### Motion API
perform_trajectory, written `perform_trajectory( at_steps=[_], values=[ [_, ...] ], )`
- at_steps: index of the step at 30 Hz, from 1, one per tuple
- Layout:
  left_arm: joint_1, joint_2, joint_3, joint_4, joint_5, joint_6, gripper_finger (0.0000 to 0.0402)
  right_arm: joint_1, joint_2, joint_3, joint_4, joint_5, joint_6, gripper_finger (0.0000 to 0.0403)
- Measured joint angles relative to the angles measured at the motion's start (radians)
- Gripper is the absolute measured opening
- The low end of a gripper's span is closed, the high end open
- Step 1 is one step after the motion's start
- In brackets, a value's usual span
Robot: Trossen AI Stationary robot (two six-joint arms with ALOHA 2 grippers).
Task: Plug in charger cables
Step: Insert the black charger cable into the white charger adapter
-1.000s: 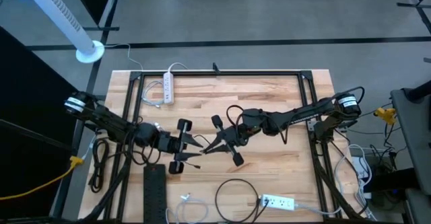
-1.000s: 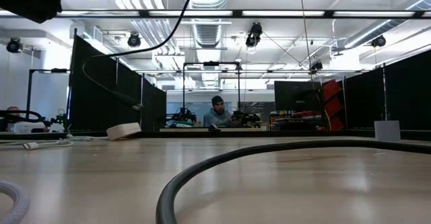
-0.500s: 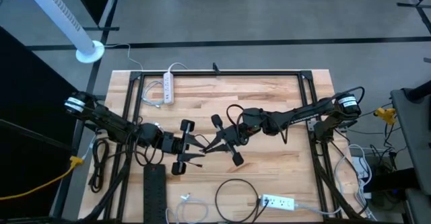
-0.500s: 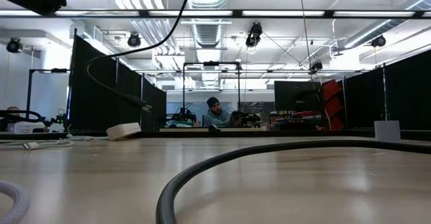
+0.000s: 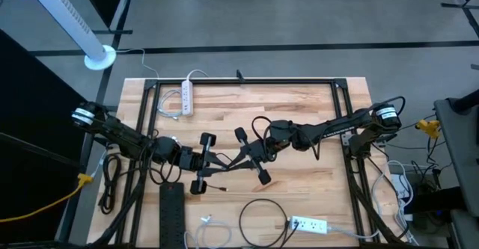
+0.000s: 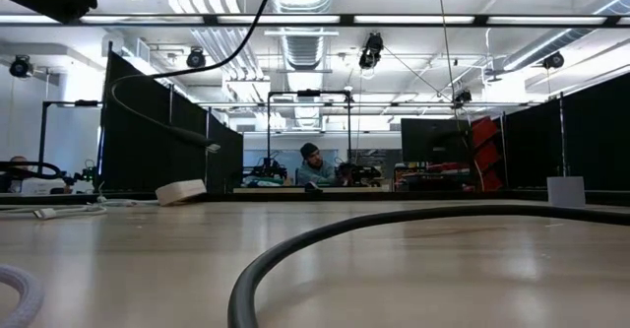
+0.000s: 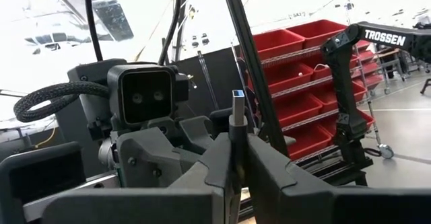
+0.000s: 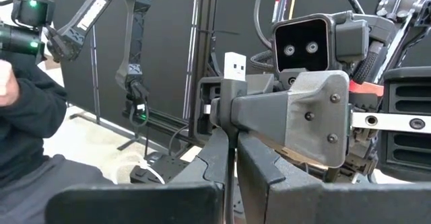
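Note:
My two grippers meet above the table's middle, fingertips almost touching. My left gripper [image 5: 220, 163] is shut on a black charger cable's USB plug [image 7: 237, 109], whose metal tip sticks out past the fingers. My right gripper [image 5: 231, 164], facing it, is shut at the same spot. The cable's loose length [image 5: 217, 183] hangs toward the table's near side, and its free end [image 6: 211, 148] floats in the air in the low view. Another black charger cable [image 5: 262, 217] lies in a loop near the front edge, beside a white one [image 5: 205, 221]. My left gripper pinches the plug's two flat faces [image 7: 236, 140] between its fingers, just behind the metal tip. The fingers come level from the table's left side. The plug is lifted clear of the table, with the cable hanging below. My right gripper comes level from the table's right, its fingers [image 8: 215, 157] shut just under the plug's metal tip [image 8: 234, 66]. The fingers themselves hide what lies between them, so whether they have the plug body or the cable cannot be told.
A white power strip [image 5: 186, 98] lies at the far left, another [image 5: 308, 223] at the near right, and a black strip [image 5: 171, 211] at the near left. A dark metal frame [image 5: 247, 81] borders the table. A yellow cord [image 5: 45, 204] runs off the left.
My left gripper, open before, has shut on the plug; my right has stayed where it was, shut. The held cable's free end, seen in the low view, has swung a little upward, and the curve of the hanging cable has shifted with it.

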Motion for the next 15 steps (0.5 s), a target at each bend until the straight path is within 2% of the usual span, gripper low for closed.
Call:
perform_trajectory(
  at_steps=[3, 9, 12, 13, 15],
  values=[
    [0.0, 0.0, 0.0, -0.004, -0.003, -0.004, 0.0019, 0.004, -0.001, 0.0, -0.011, 0.033, 0.003, 0.0016],
    [0.0, 0.0, -0.016, -0.015, -0.019, -0.007, 0.0019, 0.004, -0.019, 0.0, -0.096, 0.087, 0.01, 0.0109],
    [-0.001, -0.008, -0.049, -0.024, -0.077, -0.009, 0.0019, 0.004, -0.07, 0.006, -0.242, 0.092, 0.016, 0.0148],
    [-0.001, -0.011, -0.063, -0.023, -0.099, -0.012, 0.0019, 0.004, -0.094, 0.014, -0.306, 0.122, 0.032, 0.0157],
    [-0.001, -0.016, -0.096, -0.024, -0.131, -0.03, 0.0019, 0.006, -0.143, 0.036, -0.485, 0.247, 0.093, 0.0169]
  ],
)
